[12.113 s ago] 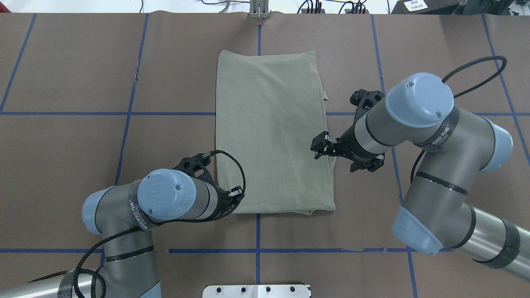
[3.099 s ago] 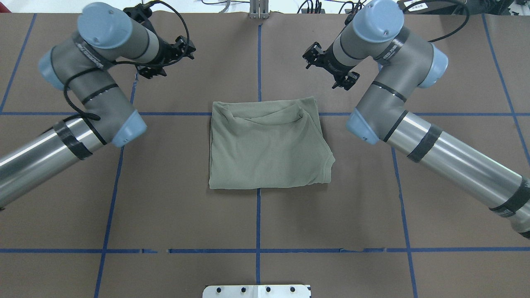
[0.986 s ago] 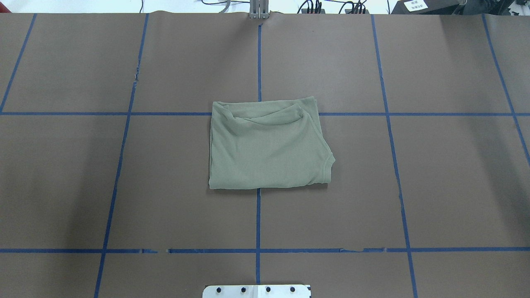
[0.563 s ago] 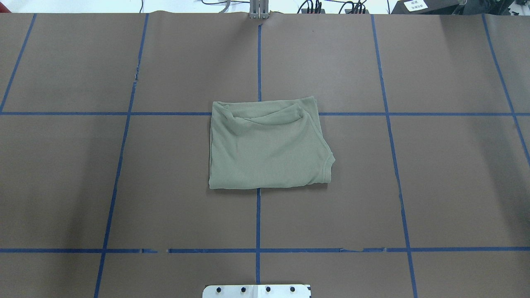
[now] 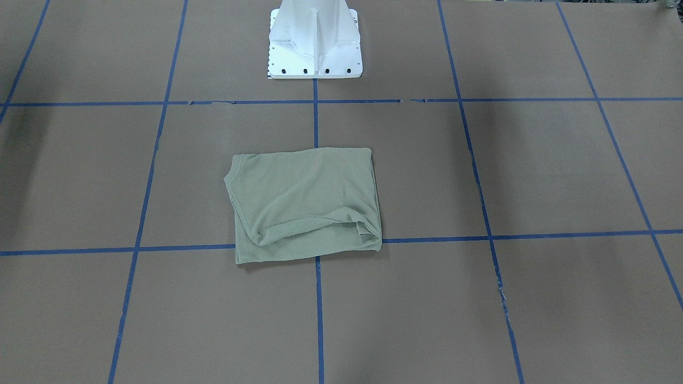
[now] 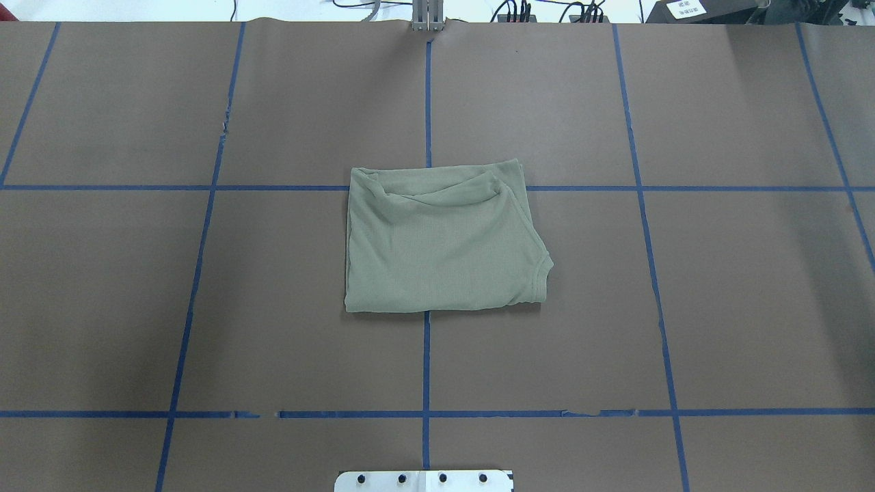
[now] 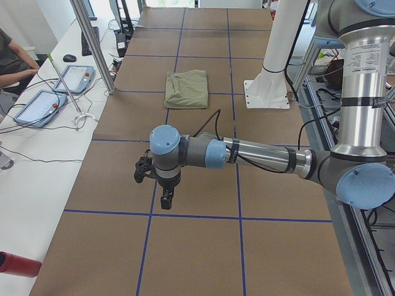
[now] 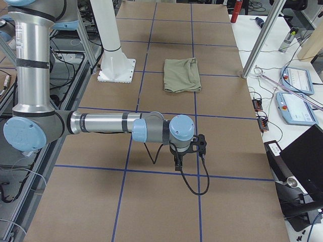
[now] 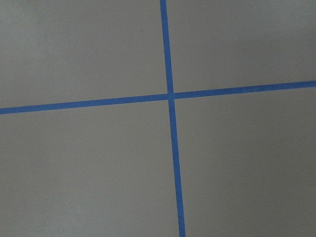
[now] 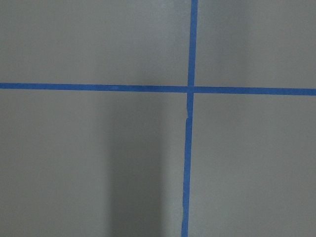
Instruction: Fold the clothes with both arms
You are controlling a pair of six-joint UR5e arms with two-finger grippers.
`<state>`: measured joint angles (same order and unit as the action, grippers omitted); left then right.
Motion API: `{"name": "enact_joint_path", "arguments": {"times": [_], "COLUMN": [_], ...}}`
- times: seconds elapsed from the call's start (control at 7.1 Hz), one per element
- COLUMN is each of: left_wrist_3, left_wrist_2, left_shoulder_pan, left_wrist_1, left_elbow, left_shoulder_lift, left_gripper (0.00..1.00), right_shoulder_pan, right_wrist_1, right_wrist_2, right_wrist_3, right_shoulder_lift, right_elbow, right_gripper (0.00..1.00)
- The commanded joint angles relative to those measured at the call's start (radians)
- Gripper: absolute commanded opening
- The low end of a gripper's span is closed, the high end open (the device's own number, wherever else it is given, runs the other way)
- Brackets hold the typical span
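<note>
The sage-green long-sleeve shirt (image 6: 437, 246) is folded into a rough rectangle right in the middle of the table (image 6: 273, 102). It straddles the centre line of blue tape (image 6: 426, 362), and its far edge sits about on the cross line. There's a rumpled ridge along that far edge. The ribbed neckline pokes out at the corner nearest the robot, on its right side.

Both arms are well apart from it, one toward each end of the table. The left arm (image 7: 259, 154) stretches low over the left end, with the left gripper (image 7: 166, 200) pointing down above a tape crossing. The right arm (image 8: 101, 122) does the same at the right end, right gripper (image 8: 177, 161) aimed down too. Only the side cameras catch the pincers, and they're small and dark there, so I can't tell if either is released or clenched. Both wrist cams show just brown surface and crossing tape. The white pedestal (image 5: 315, 42) stands at the robot's edge of the table, in line with the shirt.
</note>
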<state>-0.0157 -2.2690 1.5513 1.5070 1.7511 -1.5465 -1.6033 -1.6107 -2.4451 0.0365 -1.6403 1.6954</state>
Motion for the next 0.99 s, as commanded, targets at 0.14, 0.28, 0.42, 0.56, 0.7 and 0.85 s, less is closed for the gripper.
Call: {"name": "enact_joint_path", "arguments": {"times": [0.14, 0.28, 0.42, 0.56, 0.7, 0.85], "left_wrist_3": [-0.088, -0.082, -0.078, -0.078, -0.079, -0.079], "left_wrist_2": [0.011, 0.008, 0.008, 0.003, -0.019, -0.020], "left_shoulder_pan": [0.001, 0.000, 0.000, 0.000, 0.000, 0.000], "left_wrist_1": [0.027, 0.036, 0.035, 0.030, 0.035, 0.035], "left_elbow": [-0.054, -0.058, -0.050, -0.048, -0.067, -0.065], "left_shoulder_lift": [0.009, -0.003, -0.006, -0.004, 0.002, 0.006], "left_gripper": [1.00, 1.00, 1.00, 1.00, 1.00, 1.00], "right_shoulder_pan": [-0.013, -0.014, -0.014, -0.015, -0.030, -0.040], "right_wrist_1": [0.000, 0.000, 0.000, 0.000, 0.000, -0.008], "right_wrist_2": [0.035, 0.035, 0.037, 0.049, 0.082, 0.104], "right_wrist_3": [0.002, 0.002, 0.002, 0.002, 0.002, 0.002], "right_shoulder_lift": [-0.006, -0.006, 0.000, 0.002, -0.004, -0.018], "right_elbow": [0.003, 0.004, 0.004, 0.004, 0.009, 0.022], "right_gripper": [1.00, 1.00, 1.00, 1.00, 1.00, 1.00]}}
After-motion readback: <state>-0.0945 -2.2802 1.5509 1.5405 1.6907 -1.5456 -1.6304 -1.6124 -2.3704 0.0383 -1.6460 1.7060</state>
